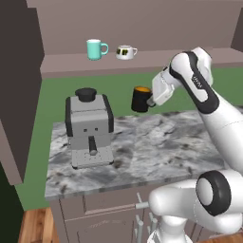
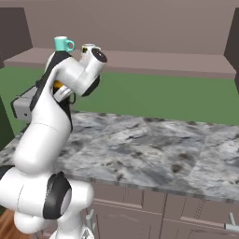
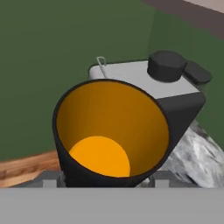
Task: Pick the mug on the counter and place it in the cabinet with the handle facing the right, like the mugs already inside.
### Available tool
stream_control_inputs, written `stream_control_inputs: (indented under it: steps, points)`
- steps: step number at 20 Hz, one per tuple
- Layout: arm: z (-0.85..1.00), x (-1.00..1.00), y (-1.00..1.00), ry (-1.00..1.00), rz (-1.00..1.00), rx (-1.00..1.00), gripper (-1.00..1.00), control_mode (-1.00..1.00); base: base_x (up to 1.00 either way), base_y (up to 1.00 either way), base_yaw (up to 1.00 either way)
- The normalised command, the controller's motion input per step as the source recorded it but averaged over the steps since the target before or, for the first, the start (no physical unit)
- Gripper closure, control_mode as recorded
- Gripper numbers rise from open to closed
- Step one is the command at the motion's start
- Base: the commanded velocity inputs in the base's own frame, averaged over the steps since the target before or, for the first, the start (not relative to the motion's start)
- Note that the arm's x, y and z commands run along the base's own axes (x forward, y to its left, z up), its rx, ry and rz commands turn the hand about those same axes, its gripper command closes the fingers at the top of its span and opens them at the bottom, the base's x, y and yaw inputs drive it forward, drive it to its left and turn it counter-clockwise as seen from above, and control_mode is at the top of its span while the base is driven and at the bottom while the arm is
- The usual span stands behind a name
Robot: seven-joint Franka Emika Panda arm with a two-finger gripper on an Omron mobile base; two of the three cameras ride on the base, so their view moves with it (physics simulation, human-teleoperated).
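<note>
Carried small black mug with orange inside (image 1: 140, 98) above marbled stone counter (image 1: 156, 147), jaws of gripper (image 1: 151, 101) clamped on it. Likely needed lifting toward brown-mauve cabinet shelf (image 1: 156, 59), handle rightward.

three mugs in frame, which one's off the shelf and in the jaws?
The black mug with the orange inside, held in the air above the counter. The teal mug and the white mug both stand on the cabinet shelf.

Looks like I'm working in a rendered home kitchen.
I've got a marbled counter (image 1: 156, 147) over drawers (image 1: 102, 213), a coffee machine (image 1: 89, 128), and mugs (image 1: 97, 49) on a cabinet shelf (image 1: 142, 60).
</note>
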Motion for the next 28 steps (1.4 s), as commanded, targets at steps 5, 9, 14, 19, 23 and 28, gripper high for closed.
stream_control_inputs:
  steps: [5, 9, 14, 19, 23, 28]
  points:
    - [0.42, -0.09, -0.02, -0.04, 0.00, 0.01, 1.00, -1.00, 0.00, 0.00, 0.00]
    - [0.05, 0.05, -0.13, -0.02, -0.04, 0.14, 1.00, -1.00, 0.00, 0.00, 0.00]
    - [0.14, 0.00, -0.09, -0.05, 0.00, 0.21, 1.00, -1.00, 0.00, 0.00, 0.00]
    - [0.34, 0.29, -0.14, -0.02, 0.00, 0.15, 1.00, -1.00, 0.00, 0.00, 0.00]
    - [0.48, 0.36, -0.08, 0.00, 0.01, 0.07, 1.00, -1.00, 0.00, 0.00, 0.00]
    - [0.34, 0.50, -0.14, 0.00, 0.00, 0.01, 1.00, -1.00, 0.00, 0.00, 0.00]
